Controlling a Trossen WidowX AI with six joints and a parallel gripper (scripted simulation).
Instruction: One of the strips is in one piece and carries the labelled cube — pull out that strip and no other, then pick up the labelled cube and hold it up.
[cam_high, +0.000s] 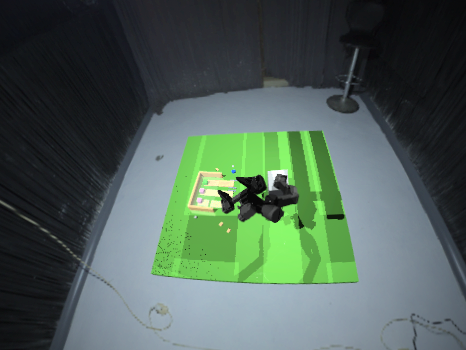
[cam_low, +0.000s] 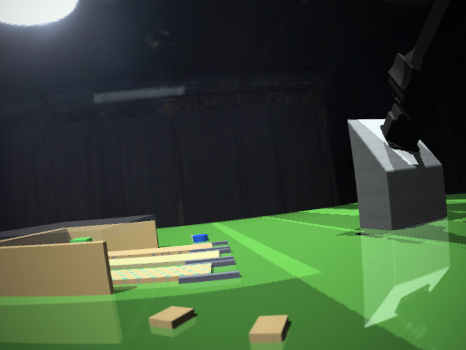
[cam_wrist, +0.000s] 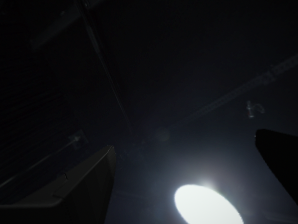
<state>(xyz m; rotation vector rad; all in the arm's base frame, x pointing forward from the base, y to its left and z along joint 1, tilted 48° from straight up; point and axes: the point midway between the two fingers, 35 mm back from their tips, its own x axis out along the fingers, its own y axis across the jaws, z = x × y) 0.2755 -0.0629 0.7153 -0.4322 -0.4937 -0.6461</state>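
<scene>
Over the green desk (cam_high: 280, 250), near its centre, I am holding my end effector (cam_high: 234, 192) spread wide with nothing between its fingers; the wrist view is looking up at a ceiling lamp (cam_wrist: 207, 204), so my fingers are pointing skyward rather than at the work.

At nine o'clock from my arm in the top view, the open tan tray (cam_high: 196, 192) is sitting with three strips (cam_low: 165, 260) running out of its open side toward me. I judge they are laid that way so their free ends can be reached and drawn out without going over the tray wall. Their long axes are lying parallel, running from nine to three o'clock in the top view, with darker ends (cam_low: 210, 275) pointing toward my base (cam_low: 400, 190).

Small pink cubes (cam_high: 201, 195) are resting on the strips inside the tray; which one bears the label, I cannot tell at this size. Which strip is whole is equally unclear to me, though the nearest in the exterior view is showing a checkered pattern. Two loose tan blocks (cam_low: 172, 316) are lying at six o'clock of the tray, and a small blue block (cam_low: 200, 238) is sitting just beyond the strips' ends. Pulling is not yet begun, by my reckoning.
</scene>
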